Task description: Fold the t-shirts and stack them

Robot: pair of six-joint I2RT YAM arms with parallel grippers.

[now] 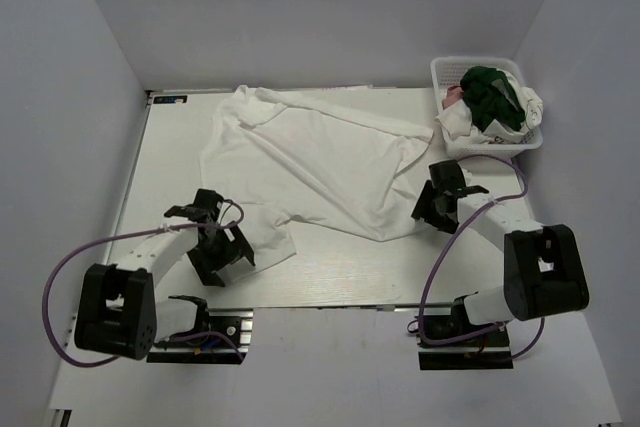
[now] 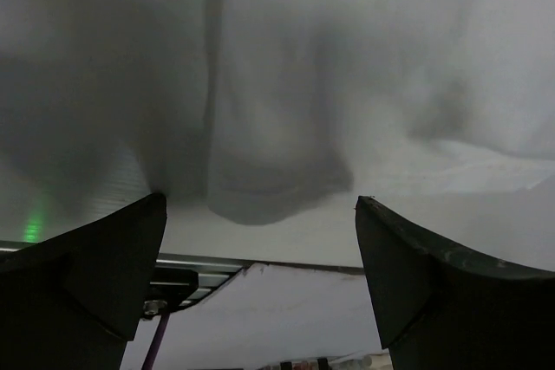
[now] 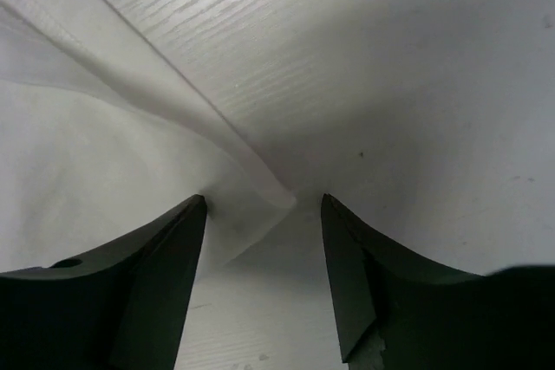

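A plain white t-shirt lies spread and wrinkled across the middle of the table. My left gripper is open at its near left corner; in the left wrist view a rounded white cloth edge hangs just beyond the open fingertips. My right gripper is open at the shirt's right edge; in the right wrist view a pointed white cloth corner lies on the table between the open fingers. Dark green, pink and white shirts are bundled in the basket.
A white plastic lattice basket stands at the far right corner of the table. Grey walls enclose the table on three sides. The table's near metal edge shows in the left wrist view. Purple cables run along both arms.
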